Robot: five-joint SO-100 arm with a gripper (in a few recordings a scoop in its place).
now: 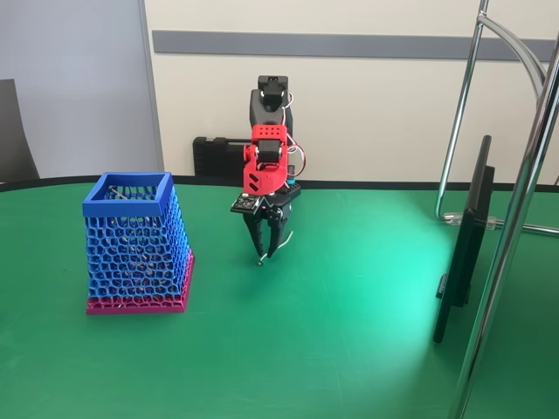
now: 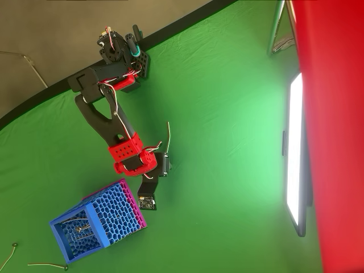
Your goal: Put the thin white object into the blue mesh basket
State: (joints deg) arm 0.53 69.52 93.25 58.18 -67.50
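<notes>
At the fixed view's centre, the gripper (image 1: 267, 248) pointed down above the green tabletop (image 1: 349, 332), fingers (image 1: 276, 237) pinching the white strip (image 1: 286, 238). The basket (image 1: 136, 243) stood at frame left, well apart

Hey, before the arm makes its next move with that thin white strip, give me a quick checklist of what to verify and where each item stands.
1. Grip on the thin white wire-like strip: cannot tell. Its dark tip sits at the fingertips of the black two-finger gripper.
2. Strip lifted off the green table: cannot tell.
3. Tall blue honeycomb-mesh basket upright, mouth open: ok.
4. Gripper above the basket rim: not ok. It is low, to the basket's right in the fixed view.
5. Nothing standing between gripper and basket: ok.
</notes>
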